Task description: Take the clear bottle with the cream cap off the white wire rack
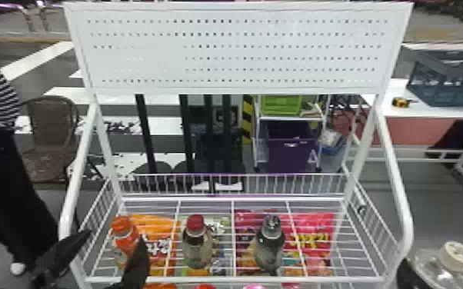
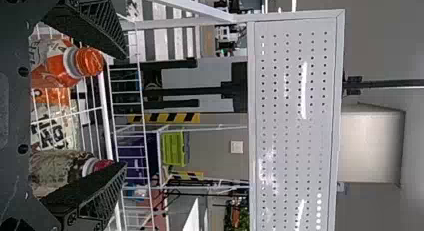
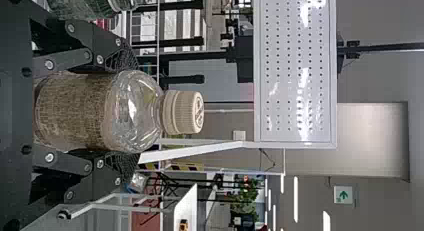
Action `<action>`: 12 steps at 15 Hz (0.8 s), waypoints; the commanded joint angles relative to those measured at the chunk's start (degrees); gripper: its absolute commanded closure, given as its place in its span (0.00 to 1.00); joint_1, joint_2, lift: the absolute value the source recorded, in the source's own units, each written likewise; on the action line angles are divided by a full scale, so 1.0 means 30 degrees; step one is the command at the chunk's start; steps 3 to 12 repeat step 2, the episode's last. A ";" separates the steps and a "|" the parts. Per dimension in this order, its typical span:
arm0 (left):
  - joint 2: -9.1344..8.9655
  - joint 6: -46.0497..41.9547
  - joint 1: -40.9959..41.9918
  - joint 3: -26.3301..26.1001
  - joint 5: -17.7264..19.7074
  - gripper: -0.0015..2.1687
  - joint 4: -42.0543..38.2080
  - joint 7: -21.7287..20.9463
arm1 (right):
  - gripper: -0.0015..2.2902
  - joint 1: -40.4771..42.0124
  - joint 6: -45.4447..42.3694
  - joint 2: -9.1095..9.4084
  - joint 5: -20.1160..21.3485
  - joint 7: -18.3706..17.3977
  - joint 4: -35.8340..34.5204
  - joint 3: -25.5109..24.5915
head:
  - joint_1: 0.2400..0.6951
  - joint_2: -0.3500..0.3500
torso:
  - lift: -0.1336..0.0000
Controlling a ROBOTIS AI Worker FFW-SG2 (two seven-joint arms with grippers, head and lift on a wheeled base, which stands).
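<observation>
Clear bottle [image 3: 75, 111]: lower right of head view, cream cap [image 1: 458, 255] on, outside the white wire rack [image 1: 319, 280]
Right gripper [image 3: 125, 111]: jaws pinching the bottle's sides
Left gripper [image 2: 124, 110]: lower left of head view, jaws spread, nothing pinched
Done: bottle off rack
Left: probably nothing, at most a set-down
Bottle contents: can't tell
Rack holds: orange-capped bottle [image 1: 121, 239], red-capped bottle [image 1: 197, 248], dark-capped bottle [image 1: 269, 246]

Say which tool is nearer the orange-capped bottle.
Left: the left tool is beside the orange-capped bottle; the right tool holds the clear bottle beyond the rack's right side.
</observation>
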 commanded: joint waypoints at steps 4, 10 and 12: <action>-0.0002 0.0106 0.0059 0.0003 0.0001 0.06 -0.0060 0.0047 | 0.44 0.0097 0.0001 -0.0002 0.0000 0.0055 -0.0094 -0.0031 | 0.57 0.50 | 1.00; -0.0002 0.0106 0.0059 0.0003 0.0001 0.06 -0.0060 0.0047 | 0.44 0.0097 0.0001 -0.0002 0.0000 0.0055 -0.0094 -0.0031 | 0.57 0.50 | 1.00; -0.0002 0.0106 0.0059 0.0003 0.0001 0.06 -0.0060 0.0047 | 0.44 0.0097 0.0001 -0.0002 0.0000 0.0055 -0.0094 -0.0031 | 0.57 0.50 | 1.00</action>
